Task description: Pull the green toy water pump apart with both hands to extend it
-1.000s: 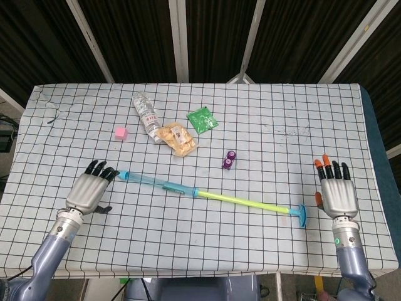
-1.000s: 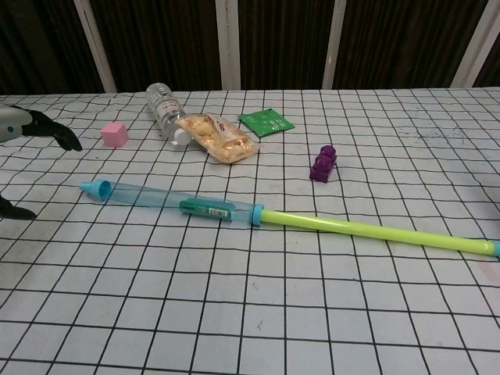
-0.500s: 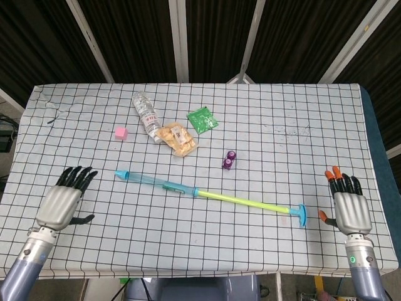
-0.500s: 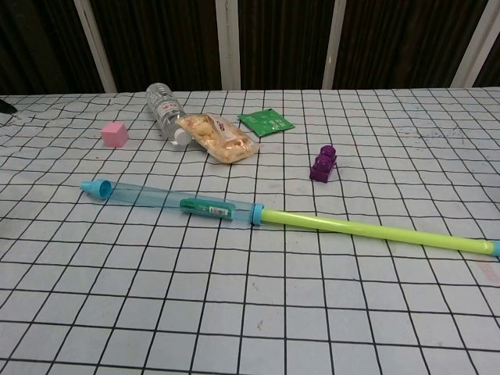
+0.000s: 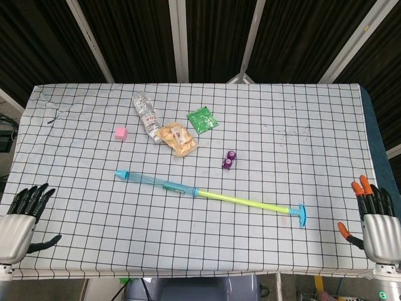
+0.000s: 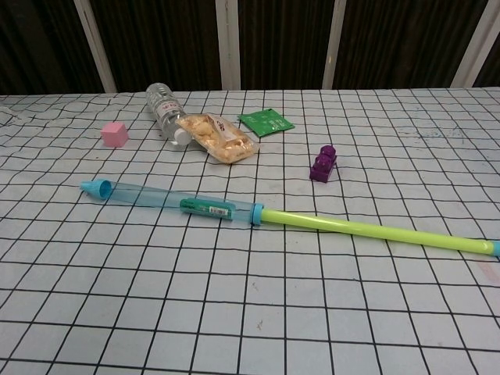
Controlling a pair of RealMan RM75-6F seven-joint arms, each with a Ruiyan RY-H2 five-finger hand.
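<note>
The toy water pump (image 5: 207,194) lies flat across the middle of the table, drawn out long. Its clear blue barrel (image 6: 176,201) points left with a blue tip, and the yellow-green rod (image 6: 375,232) runs right to a blue T-handle (image 5: 301,215). My left hand (image 5: 17,222) hovers at the table's near left corner, fingers apart, holding nothing. My right hand (image 5: 376,219) sits at the near right corner, also spread and empty. Both hands are far from the pump. Neither hand shows in the chest view.
At the back of the checked tablecloth (image 5: 282,144) lie a plastic bottle (image 5: 145,111), a snack bag (image 5: 176,138), a green packet (image 5: 202,119) and a pink cube (image 5: 121,133). A purple block (image 5: 229,159) stands just behind the pump's rod.
Both hands have drawn back from the pump's ends toward the near table corners. The left hand has left the chest view. The pump has not moved.
</note>
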